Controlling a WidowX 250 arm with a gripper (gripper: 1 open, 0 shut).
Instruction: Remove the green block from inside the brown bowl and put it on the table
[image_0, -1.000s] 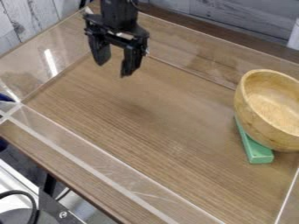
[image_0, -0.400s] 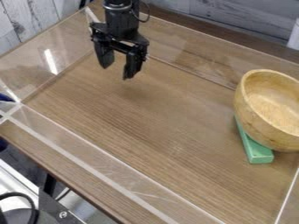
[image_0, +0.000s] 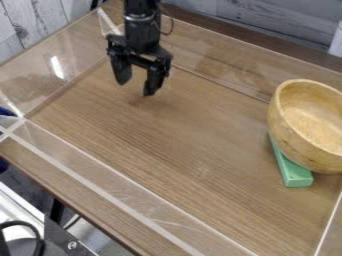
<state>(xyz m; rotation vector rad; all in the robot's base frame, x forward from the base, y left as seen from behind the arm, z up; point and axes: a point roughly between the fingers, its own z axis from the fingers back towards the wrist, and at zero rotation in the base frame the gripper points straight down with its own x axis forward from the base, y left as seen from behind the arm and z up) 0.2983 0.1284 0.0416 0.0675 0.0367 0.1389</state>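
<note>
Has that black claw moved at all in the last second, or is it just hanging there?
Yes. The gripper has come down toward the table and slid slightly right, toward the bowl, jaws open.

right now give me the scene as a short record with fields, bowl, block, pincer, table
bowl: brown bowl at the right edge of the table, tilted, nothing visible inside
block: green block on the table, partly tucked under the bowl's near side, not inside it
pincer: pincer open, pointing down, holding nothing, over the far left of the table, well apart from bowl and block
table: table wood-grain, clear low walls around it
</note>
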